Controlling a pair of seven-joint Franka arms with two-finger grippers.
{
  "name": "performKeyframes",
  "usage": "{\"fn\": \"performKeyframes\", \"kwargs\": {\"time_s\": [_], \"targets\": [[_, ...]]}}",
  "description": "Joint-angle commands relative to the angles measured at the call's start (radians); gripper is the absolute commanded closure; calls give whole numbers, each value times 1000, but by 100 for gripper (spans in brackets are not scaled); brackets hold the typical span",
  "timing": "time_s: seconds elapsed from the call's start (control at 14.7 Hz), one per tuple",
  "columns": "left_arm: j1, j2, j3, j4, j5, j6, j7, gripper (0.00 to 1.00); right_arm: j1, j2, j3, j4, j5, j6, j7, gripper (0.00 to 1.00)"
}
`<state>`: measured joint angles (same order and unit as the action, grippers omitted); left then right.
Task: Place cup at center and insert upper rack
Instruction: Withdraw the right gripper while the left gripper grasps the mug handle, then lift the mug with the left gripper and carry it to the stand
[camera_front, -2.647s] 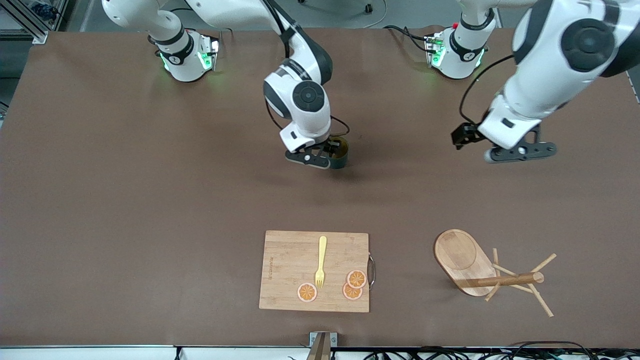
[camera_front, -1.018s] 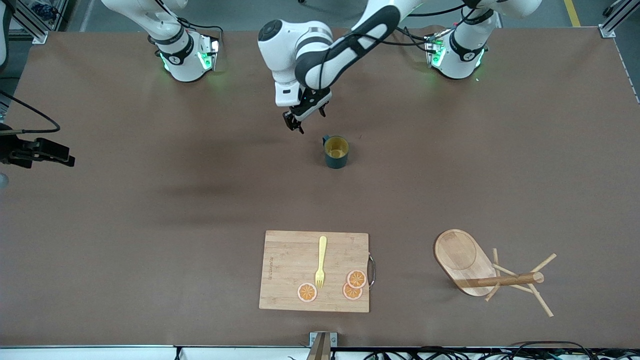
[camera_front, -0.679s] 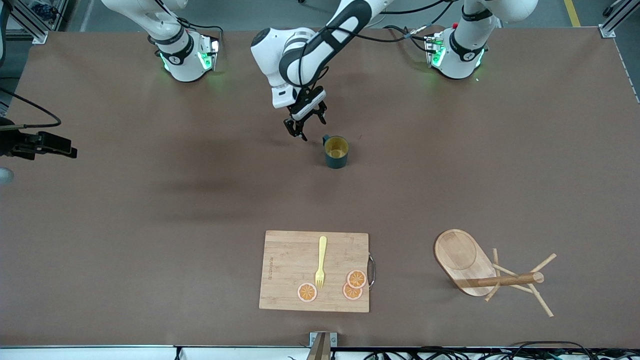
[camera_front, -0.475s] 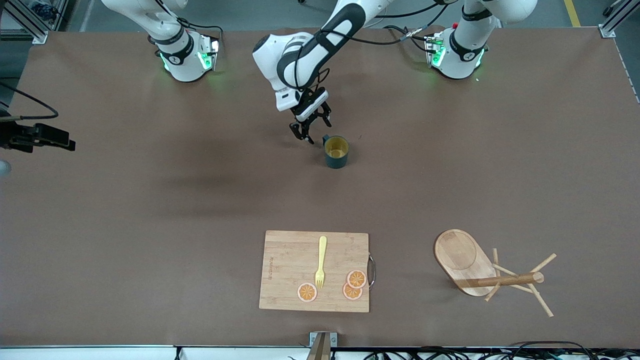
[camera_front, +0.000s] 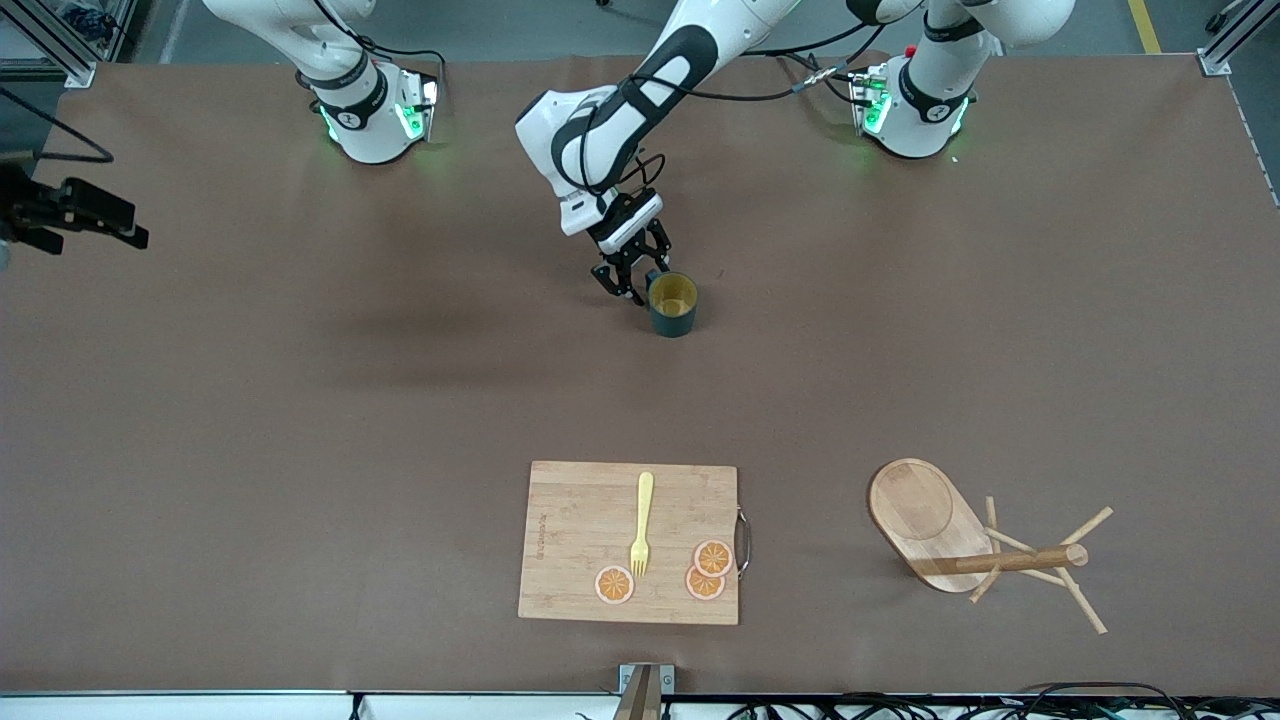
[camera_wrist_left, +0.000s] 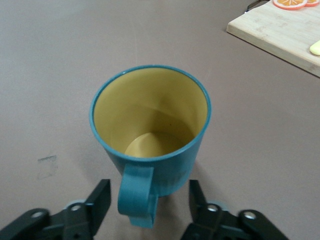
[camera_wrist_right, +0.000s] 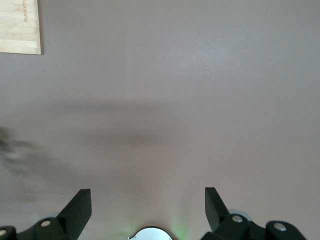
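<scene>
Cup (camera_wrist_left: 150, 135) teal outside, mustard-yellow inside, upright

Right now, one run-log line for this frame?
left gripper: open, straddling cup handle | right gripper: open, waiting at table edge | upper rack: standing upright, untouched

I am seeing only a dark part of the right gripper (camera_front: 72, 211) at the front view's edge; the rest is running out of frame. The left gripper (camera_front: 634, 284) is covering the handle of the cup (camera_front: 674, 304) there. In the left wrist view the cutting board (camera_wrist_left: 278, 31), an orange slice (camera_wrist_left: 290, 3) and a yellow piece (camera_wrist_left: 315, 48) are being cropped by the edge. The board's print is reading too small. A dark smear (camera_wrist_right: 11, 150) in the right wrist view is staying unidentifiable.
</scene>
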<state>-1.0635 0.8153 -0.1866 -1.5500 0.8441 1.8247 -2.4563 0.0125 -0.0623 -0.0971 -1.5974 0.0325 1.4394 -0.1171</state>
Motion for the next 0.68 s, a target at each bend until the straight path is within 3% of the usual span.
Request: {"fn": "performKeyframes", "kwargs": {"time_s": [0.0, 0.2, 0.34, 0.61], "targets": [[-10, 16, 6, 27, 23, -27, -12, 52, -15, -71, 11, -59, -14, 24, 5, 0], [-12, 13, 6, 30, 23, -33, -10, 86, -16, -85, 10, -58, -14, 19, 7, 0], [-10, 7, 6, 30, 23, -33, -3, 99, -19, -79, 8, -53, -13, 18, 7, 0], [28, -62, 6, 50, 1, -35, 77, 100, -20, -53, 8, 17, -14, 6, 10, 0]]}}
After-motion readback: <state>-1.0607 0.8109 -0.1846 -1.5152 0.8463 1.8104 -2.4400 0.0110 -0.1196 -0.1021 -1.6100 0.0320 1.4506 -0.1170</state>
